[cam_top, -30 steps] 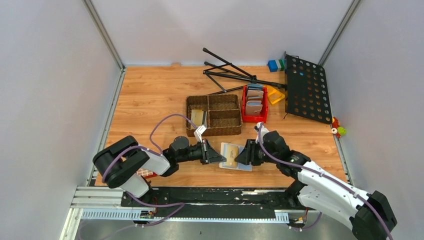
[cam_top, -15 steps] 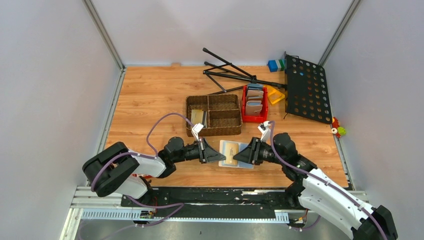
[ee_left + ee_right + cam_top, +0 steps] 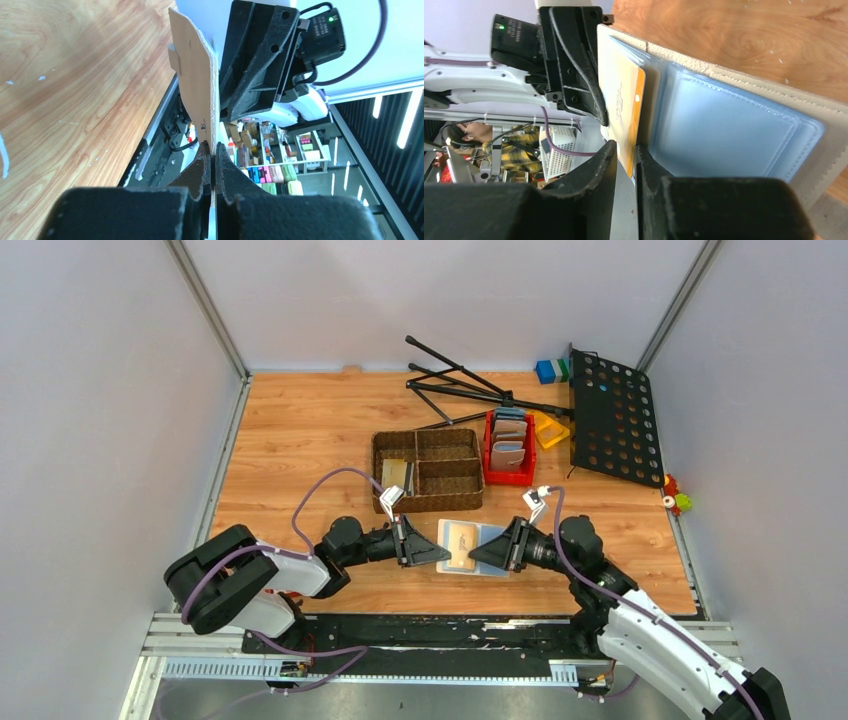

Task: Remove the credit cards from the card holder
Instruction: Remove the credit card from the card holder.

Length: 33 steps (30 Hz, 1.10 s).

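Card holder [image 3: 484,533] lay open at lower centre of the top view, its left edge pinched by the left gripper [image 3: 212,151]. The right gripper [image 3: 625,151] was closing on a tan-gold credit card [image 3: 623,107] still pocketed, ready for pulling.

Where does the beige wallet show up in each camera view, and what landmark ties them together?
Top: wallet low centre, opened out.
Left wrist: upper centre, edge-on, beige outside.
Right wrist: centre right, blue pockets showing.
Shared: wooden tabletop.
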Each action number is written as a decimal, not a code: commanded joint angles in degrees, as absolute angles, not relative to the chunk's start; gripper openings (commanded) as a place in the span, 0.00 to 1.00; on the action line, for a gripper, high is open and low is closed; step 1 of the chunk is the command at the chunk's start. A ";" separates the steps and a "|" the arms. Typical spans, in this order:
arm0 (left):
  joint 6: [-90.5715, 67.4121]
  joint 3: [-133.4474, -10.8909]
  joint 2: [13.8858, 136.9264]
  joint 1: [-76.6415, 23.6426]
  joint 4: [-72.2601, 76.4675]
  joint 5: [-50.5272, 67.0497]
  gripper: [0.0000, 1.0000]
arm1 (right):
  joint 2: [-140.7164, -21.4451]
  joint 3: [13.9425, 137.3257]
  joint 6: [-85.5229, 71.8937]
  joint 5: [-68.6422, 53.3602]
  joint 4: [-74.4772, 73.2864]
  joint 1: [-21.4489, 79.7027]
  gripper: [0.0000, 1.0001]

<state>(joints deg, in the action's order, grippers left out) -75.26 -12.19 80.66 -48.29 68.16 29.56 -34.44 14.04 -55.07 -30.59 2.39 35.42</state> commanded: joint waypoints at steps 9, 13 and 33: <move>-79.43 -12.33 81.73 -48.60 79.46 30.55 0.00 | -34.16 12.10 -62.29 -37.36 23.74 35.33 0.10; -80.30 -11.03 81.93 -48.41 81.77 29.21 0.00 | -33.41 11.95 -62.29 -36.71 22.87 35.27 0.04; -77.79 -6.44 74.23 -41.94 73.04 28.34 0.00 | -31.21 10.46 -61.08 -37.13 17.58 32.49 0.01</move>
